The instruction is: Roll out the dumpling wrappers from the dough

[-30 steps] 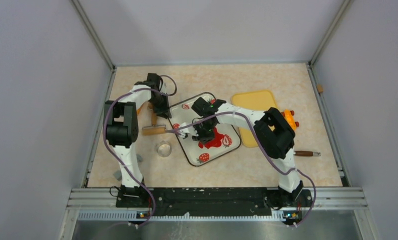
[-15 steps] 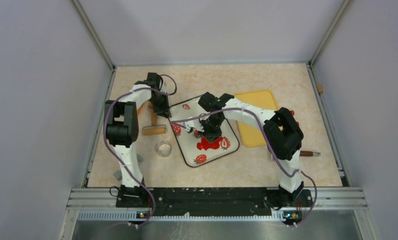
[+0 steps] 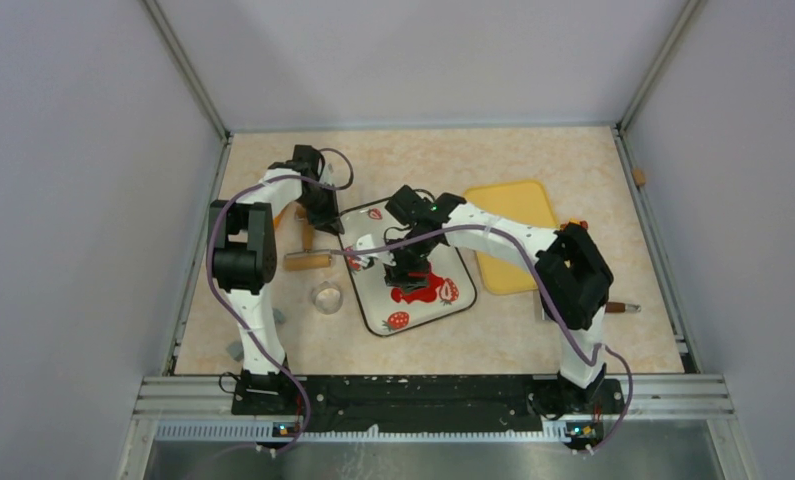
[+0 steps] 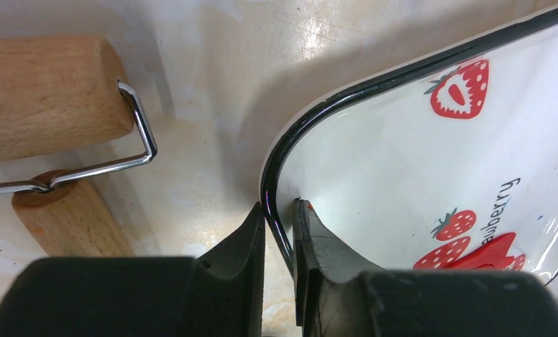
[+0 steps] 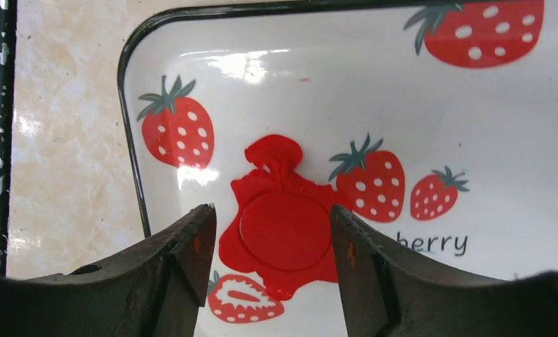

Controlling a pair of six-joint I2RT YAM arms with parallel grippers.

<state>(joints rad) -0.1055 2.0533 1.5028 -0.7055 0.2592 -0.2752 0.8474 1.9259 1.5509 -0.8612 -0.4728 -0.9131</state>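
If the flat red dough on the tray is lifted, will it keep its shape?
Probably not: the dough looks thin with ragged edges, so it would likely droop or tear. It lies flat against the glossy tray, so it may cling rather than slide.

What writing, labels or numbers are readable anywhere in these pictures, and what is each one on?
"awberry": printed in dark letters on the white tray, seen from the left wrist; the start of the word is covered.
"berry": the same word on the tray, seen from the right wrist; its start is hidden.
No other words, brands, numbers or signs can be read in any view.
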